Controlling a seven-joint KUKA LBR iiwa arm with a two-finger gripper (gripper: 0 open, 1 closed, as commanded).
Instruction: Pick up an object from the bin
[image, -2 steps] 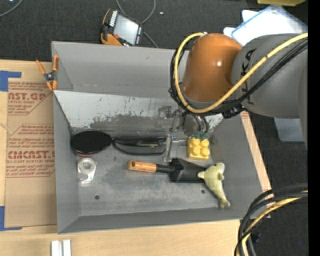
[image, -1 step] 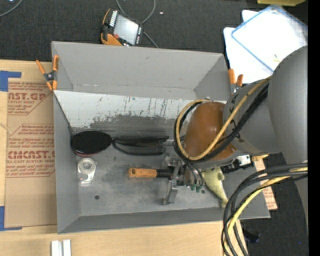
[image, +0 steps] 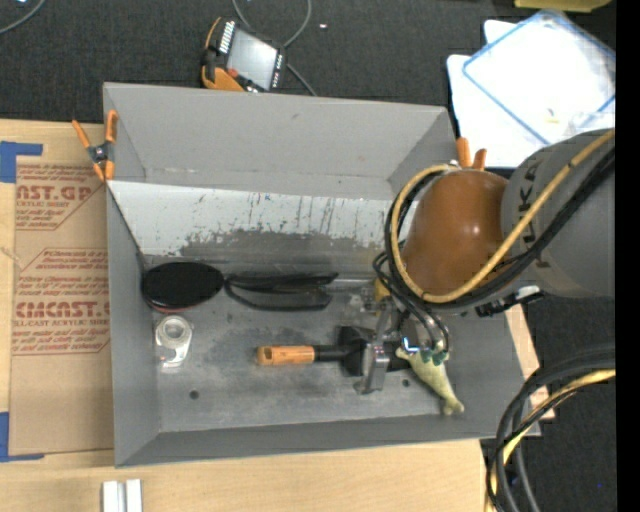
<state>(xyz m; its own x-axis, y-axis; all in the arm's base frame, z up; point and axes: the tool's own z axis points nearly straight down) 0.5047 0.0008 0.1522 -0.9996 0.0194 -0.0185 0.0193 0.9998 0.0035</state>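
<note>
Where the end effector (image: 376, 360) hangs, an orange-handled tool (image: 287, 354) lies.

The black end of the orange-handled tool (image: 288, 354) runs under the gripper (image: 374, 368); we cannot read its shape. Wrist cables cover the upper part of a pale green pointed piece (image: 442, 387). The arm's brown cover hides the right wall of the grey metal bin (image: 250, 135).
</note>
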